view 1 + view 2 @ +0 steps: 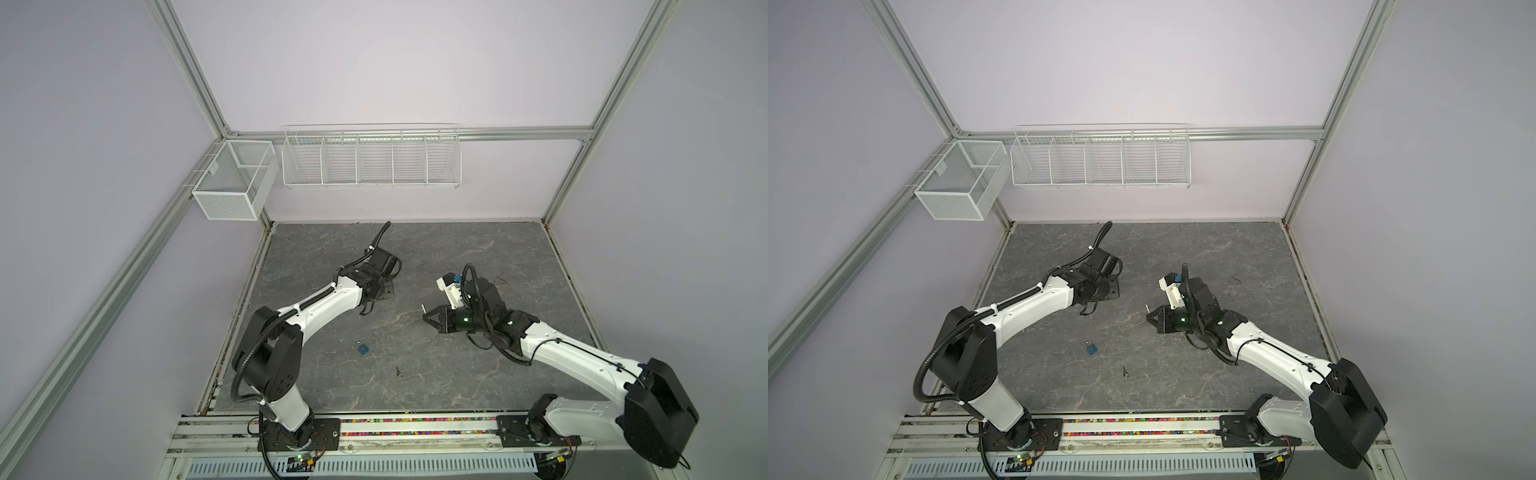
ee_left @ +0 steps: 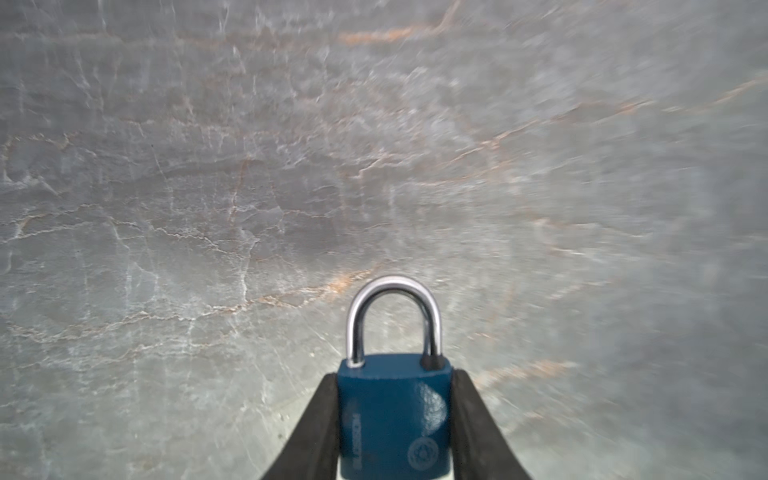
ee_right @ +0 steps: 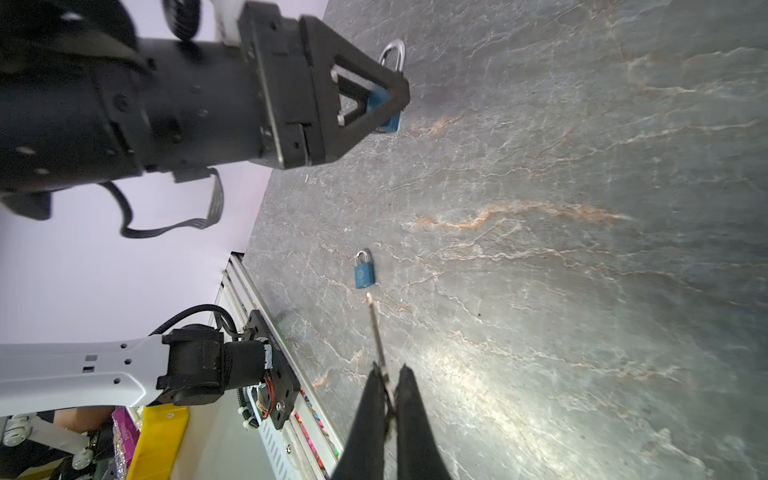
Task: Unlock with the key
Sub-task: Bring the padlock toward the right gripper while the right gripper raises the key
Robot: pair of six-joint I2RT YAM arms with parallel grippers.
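The right gripper is shut on the key, whose shaft sticks forward, and the padlock clamped in the left gripper lies about 9 o'clock from it, seen from above.

you've got two blue padlocks, held padlock and loose padlock, two keys, held key and loose key, two wire baskets, mesh basket and long rack, five compartments in it, two arms, left arm and right arm

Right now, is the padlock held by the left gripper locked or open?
Shut: both legs of the shackle sit down in the padlock body.
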